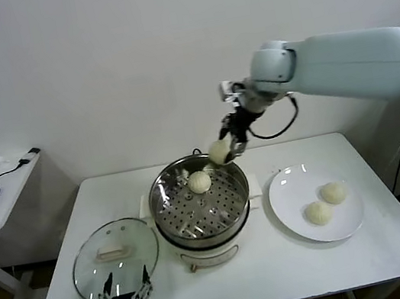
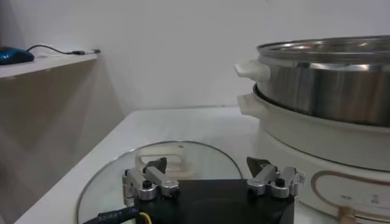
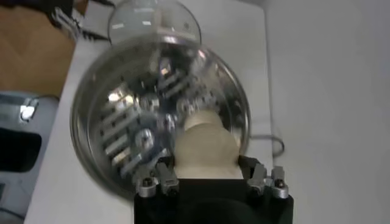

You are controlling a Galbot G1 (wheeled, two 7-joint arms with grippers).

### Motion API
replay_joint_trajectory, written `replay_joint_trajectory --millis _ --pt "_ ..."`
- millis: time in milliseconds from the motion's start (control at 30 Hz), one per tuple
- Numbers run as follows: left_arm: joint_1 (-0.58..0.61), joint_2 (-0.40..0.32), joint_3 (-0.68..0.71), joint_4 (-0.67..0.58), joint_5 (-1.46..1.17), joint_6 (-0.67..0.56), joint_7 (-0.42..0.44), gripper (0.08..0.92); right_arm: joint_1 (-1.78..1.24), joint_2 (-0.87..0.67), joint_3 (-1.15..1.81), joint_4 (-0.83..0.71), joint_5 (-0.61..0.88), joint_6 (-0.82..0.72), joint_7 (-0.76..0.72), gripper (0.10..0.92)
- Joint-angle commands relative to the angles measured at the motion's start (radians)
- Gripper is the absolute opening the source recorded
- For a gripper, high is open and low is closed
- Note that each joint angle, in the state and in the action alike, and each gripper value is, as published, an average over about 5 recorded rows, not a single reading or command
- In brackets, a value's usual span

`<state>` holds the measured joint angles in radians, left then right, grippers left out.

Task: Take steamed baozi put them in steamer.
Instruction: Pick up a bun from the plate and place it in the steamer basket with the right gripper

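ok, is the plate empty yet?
No, two steamed baozi are on the plate in the head view.

No readable text or labels.

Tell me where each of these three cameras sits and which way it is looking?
Head view: high on the robot, looking down at the table; shows right gripper holding a baozi over the steamer, left gripper open beside the glass lid.
Left wrist view: low on the table, facing the steamer's side; shows its open fingers.
Right wrist view: above the steamer, looking down; shows its fingers.
All three share the steamer.
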<state>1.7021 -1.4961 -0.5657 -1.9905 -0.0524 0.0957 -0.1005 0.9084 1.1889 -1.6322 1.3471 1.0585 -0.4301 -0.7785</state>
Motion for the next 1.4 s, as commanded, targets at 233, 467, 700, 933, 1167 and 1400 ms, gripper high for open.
replay_joint_trajectory --millis 233,467,700,933,1167,1400 --pt "-0.002 0.000 -0.003 0.002 -0.005 -0.002 -0.007 0.823 -0.194 0.310 -0.010 -0.095 0.041 -0.128 0.168 0.696" --pt "-0.006 0.000 -0.002 0.003 -0.004 -0.003 -0.007 0.823 -0.278 0.308 0.000 -0.145 -0.010 -0.146 0.221 0.696" --pt "-0.010 0.003 0.000 0.008 -0.001 -0.007 -0.007 0.823 -0.313 0.312 0.026 -0.176 -0.019 -0.147 0.228 0.696" --pt "-0.007 0.005 0.002 0.003 0.000 -0.006 -0.006 0.823 -0.298 0.302 0.031 -0.167 -0.044 -0.134 0.209 0.733" --pt "-0.002 0.004 0.001 -0.013 0.003 -0.001 -0.005 0.823 -0.144 0.198 0.022 -0.118 -0.121 0.031 0.037 0.820" --pt "-0.001 0.002 0.002 -0.025 0.009 0.004 -0.004 0.823 0.066 -0.111 -0.075 -0.077 -0.211 0.233 -0.249 0.823"
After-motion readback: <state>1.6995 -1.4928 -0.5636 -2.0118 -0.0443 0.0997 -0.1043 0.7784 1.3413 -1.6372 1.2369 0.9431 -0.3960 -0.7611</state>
